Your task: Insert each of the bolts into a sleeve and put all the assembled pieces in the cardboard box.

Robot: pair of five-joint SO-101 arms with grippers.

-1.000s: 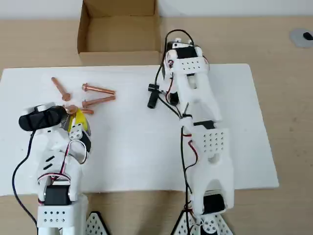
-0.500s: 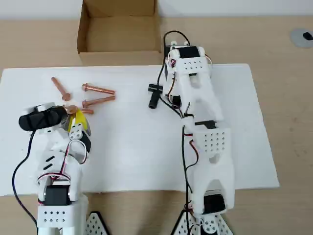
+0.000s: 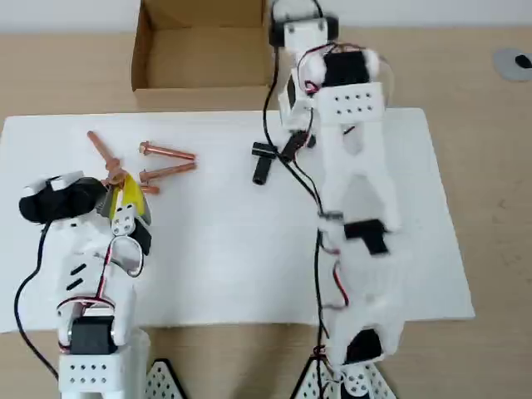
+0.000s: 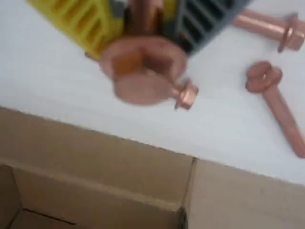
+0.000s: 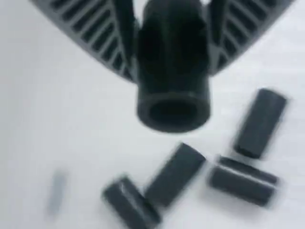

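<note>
Copper bolt (image 4: 143,71), head outward, is clamped in the left gripper (image 4: 143,16); the right gripper (image 5: 174,24) squeezes a black sleeve (image 5: 174,86), bore exposed, seemingly so the two can mate.

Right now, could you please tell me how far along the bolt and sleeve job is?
Done: nothing yet; the cardboard box looks empty. In hand: the left gripper grips one bolt and the right gripper grips one sleeve, not yet joined. Left: joining that pair, then the loose bolts and loose sleeves on the white mat, then boxing everything.
</note>
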